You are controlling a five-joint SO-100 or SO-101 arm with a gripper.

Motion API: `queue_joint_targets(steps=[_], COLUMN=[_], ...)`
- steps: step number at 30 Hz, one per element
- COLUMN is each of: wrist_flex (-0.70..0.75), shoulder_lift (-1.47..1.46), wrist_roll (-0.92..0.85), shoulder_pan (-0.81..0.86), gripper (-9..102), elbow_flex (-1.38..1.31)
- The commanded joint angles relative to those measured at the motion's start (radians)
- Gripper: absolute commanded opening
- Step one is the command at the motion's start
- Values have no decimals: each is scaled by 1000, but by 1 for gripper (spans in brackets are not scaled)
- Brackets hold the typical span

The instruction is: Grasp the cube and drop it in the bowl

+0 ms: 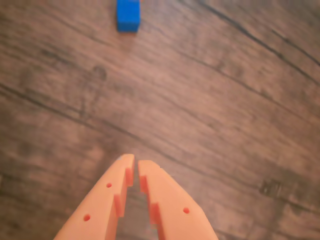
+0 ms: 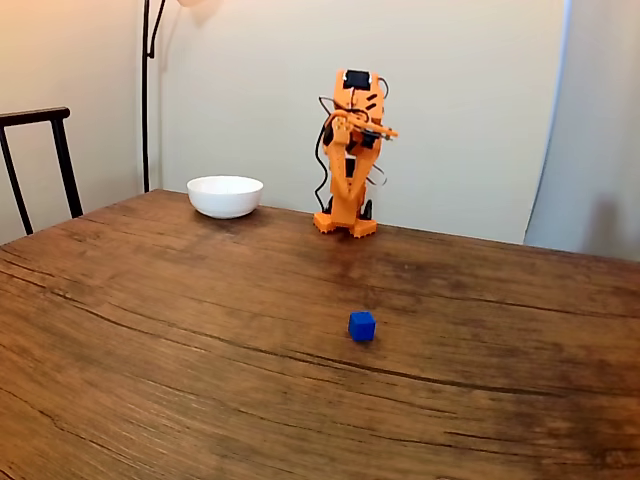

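Cube (image 1: 128,15): the small bright-blue block sits on the bare wooden table (image 1: 225,115) at the top edge of the wrist view, well ahead of the jaws and slightly to the left of their line, touching neither. In the fixed view the cube (image 2: 361,326) rests alone near the middle of the tabletop, well apart from everything else.

The orange gripper (image 1: 135,161) enters the wrist view from the bottom edge, its 2 fingers (image 1: 170,200) nearly together, with only a thin slit between the tips and nothing held between them. Bare, dark-grained wood lies under and in front of the tips.

In the fixed view the orange arm (image 2: 349,150) stands folded upright on its base at the far side of the table (image 2: 150,350), near the wall. The white bowl (image 2: 225,196) sits on the table to the left of the arm's base in that view, apart from it and far from the cube. A dark chair (image 2: 40,160) shows at the left edge.
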Motion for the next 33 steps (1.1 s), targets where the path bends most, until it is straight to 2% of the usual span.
queue_joint_targets(steps=[1, 16, 20, 25, 30, 33], wrist_flex=[-72, -382, -505, -732, -940, -999], shoulder_lift=[-29, -298, -333, -345, -345, -347], wrist_roll=[11, 6, 5, -5, -81, -98], shoulder_pan=[-5, -46, -58, -67, -77, -77], gripper=[0, 0, 0, 0, 0, 0], elbow_flex=[-29, -29, -9, 106, 235, 267])
